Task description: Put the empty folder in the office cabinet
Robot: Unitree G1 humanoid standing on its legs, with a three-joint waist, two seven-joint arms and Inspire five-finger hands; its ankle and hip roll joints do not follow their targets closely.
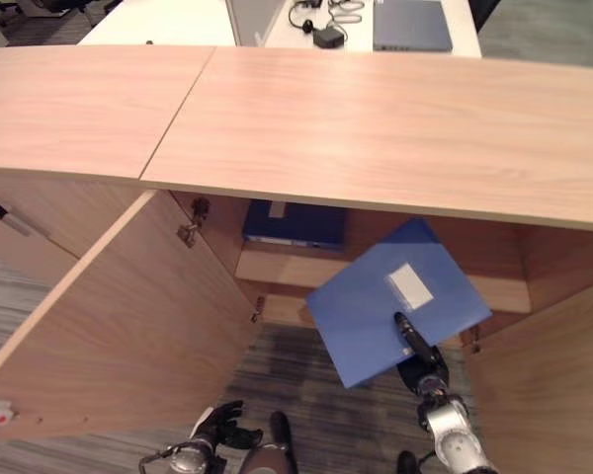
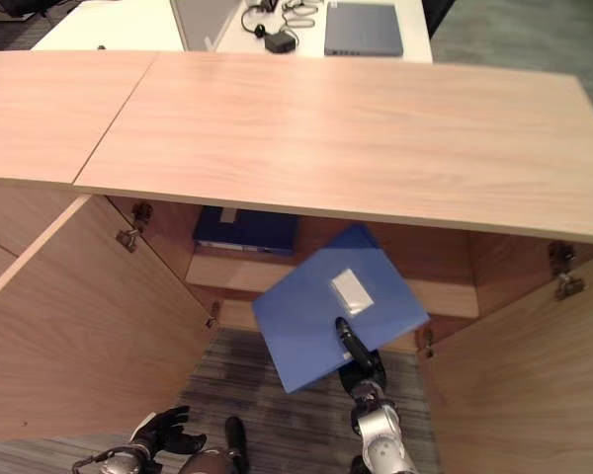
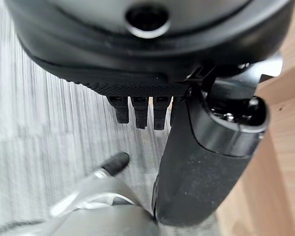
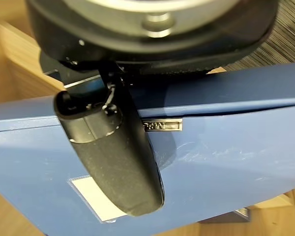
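A blue folder (image 1: 371, 321) with a white label (image 1: 410, 284) hangs tilted in front of the open office cabinet (image 1: 376, 118), its far corner reaching in over the inner shelf (image 1: 277, 269). My right hand (image 1: 422, 363) is shut on the folder's near edge, thumb (image 4: 113, 157) pressed on the cover (image 4: 226, 147) and fingers hidden beneath. Low beside the left door, my left hand (image 1: 217, 427) is open with its fingers (image 3: 137, 110) relaxed over the carpet and holding nothing.
Both cabinet doors stand open: the left door (image 1: 128, 316) swings far out, the right door (image 1: 544, 385) is close to my right arm. A dark blue folder (image 1: 295, 225) lies on the shelf at the back. Behind the cabinet, a desk holds a laptop (image 1: 411, 25) and cables (image 1: 326, 30).
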